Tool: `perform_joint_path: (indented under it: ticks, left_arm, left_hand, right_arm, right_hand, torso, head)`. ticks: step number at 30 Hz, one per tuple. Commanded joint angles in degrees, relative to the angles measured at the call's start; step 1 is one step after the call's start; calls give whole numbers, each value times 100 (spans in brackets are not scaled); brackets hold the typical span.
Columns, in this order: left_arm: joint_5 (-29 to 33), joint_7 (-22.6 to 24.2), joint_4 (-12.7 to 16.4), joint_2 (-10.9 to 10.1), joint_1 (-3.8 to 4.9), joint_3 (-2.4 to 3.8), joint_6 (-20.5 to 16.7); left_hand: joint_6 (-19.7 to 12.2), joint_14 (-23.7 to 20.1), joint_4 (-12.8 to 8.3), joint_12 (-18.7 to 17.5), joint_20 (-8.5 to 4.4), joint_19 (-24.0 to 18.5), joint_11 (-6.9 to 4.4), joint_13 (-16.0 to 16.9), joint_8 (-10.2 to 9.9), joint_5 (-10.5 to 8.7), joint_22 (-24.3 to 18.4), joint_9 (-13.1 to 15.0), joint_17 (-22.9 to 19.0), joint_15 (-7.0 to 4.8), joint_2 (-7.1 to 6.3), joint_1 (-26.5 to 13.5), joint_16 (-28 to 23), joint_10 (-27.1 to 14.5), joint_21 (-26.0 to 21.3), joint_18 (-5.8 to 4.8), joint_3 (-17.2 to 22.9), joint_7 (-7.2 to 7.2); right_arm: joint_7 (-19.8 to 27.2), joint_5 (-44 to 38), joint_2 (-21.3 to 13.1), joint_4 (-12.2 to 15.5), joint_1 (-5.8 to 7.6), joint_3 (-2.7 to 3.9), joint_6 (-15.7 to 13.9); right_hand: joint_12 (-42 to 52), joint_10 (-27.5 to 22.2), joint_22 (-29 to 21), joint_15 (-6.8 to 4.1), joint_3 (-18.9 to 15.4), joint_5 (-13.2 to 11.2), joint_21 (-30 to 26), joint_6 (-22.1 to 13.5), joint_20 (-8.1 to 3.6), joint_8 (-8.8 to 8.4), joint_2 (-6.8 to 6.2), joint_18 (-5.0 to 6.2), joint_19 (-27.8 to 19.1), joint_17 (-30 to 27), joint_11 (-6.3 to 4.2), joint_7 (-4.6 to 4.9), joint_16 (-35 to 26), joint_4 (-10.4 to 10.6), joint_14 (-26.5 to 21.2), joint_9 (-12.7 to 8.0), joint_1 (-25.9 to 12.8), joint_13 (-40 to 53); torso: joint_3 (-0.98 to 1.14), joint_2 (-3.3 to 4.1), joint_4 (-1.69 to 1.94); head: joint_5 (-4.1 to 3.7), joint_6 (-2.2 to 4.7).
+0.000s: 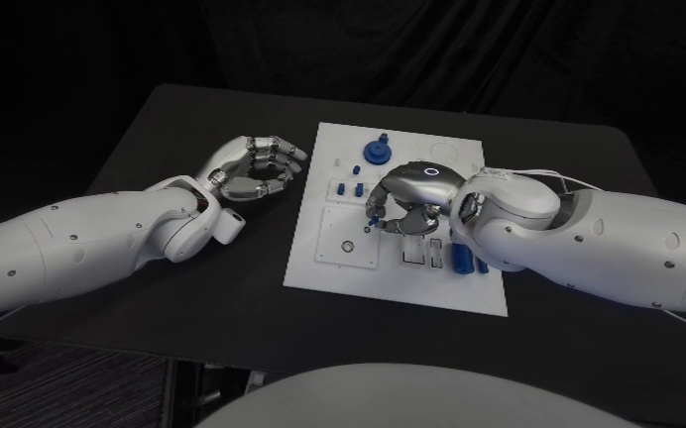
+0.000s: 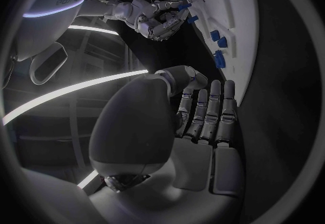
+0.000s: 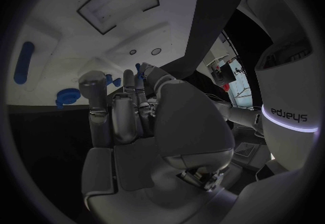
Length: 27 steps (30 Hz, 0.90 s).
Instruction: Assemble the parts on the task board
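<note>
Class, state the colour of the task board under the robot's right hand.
White; the task board shows best in the head view, beneath the right hand.

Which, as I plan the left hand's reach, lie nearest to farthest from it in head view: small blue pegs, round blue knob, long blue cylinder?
1. Small blue pegs, on the white task board's side facing the left hand.
2. Round blue knob, at the board's far end.
3. Long blue cylinder, on the board's opposite side.

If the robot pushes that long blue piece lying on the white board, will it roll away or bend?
The long blue piece looks rounded like a rod and lies flat on the white board, so it would probably roll sideways if nudged. It looks like hard plastic, so it likely stays stiff. It seems small beside the right hand, so probably light.
</note>
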Motion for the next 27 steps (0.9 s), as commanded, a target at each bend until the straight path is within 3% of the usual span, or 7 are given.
perform_joint_path:
  ticks: [1,10,16,20,27]
  left_arm:
    - [-171,1130,30,0,-9,4,-125]
    - [-213,1098,44,-9,-11,4,-97]
    - [-217,1071,46,-10,-11,5,-66]
    - [-217,1058,48,-9,-11,5,-52]
    - [-218,1028,43,4,-11,5,-12]
  left_hand:
    - [-30,-100,11,59,2,-25,-31,33,23,936,144,29,37,1,-128,-6,86,-68,8,-18,90,-41]
    - [-57,-139,11,89,13,-42,-14,50,36,732,152,46,51,16,-89,35,124,-121,36,-23,33,-36]
    - [-61,-142,22,93,15,-44,-11,52,37,706,152,48,52,20,-80,39,130,-129,41,-24,23,-36]
    - [-79,-162,14,111,18,-76,3,60,40,466,149,58,54,27,-75,87,148,-163,49,-25,82,-34]
    - [-82,-166,12,116,20,-78,3,62,41,421,150,60,54,30,-76,97,153,-171,54,-26,101,-31]
  right_arm:
    - [-239,-36,37,-32,-22,3,171]
    - [-561,-482,205,-123,-27,5,285]
    - [-755,-735,275,-115,-26,8,380]
    - [-815,-799,292,-105,-24,9,424]
    - [-900,-853,331,-90,-20,11,610]
  right_hand:
    - [-26,-18,588,28,-14,36,-42,-7,23,39,-25,-63,16,3,36,20,23,12,28,4,-42,-8]
    - [-31,-22,585,29,-14,35,-53,-11,24,32,-31,-61,14,7,37,20,26,9,31,2,-45,-10]
    - [-34,-24,583,30,-14,36,-63,-12,24,29,-33,-59,11,5,38,21,25,8,31,1,-46,-11]
    - [-35,-24,583,29,-13,36,-60,-11,24,28,-33,-59,13,8,37,19,27,6,33,0,-44,-11]
    - [-37,-24,581,29,-12,36,-70,-12,25,26,-36,-57,10,0,36,19,23,2,31,-1,-43,-12]
  torso:
    - [2,0,-9]
    - [3,2,-7]
    - [4,4,-10]
    - [2,3,-3]
    - [-4,9,1]
  head:
    - [5,-1]
    - [47,-1]
    - [94,-1]
    - [115,-1]
    - [143,-1]
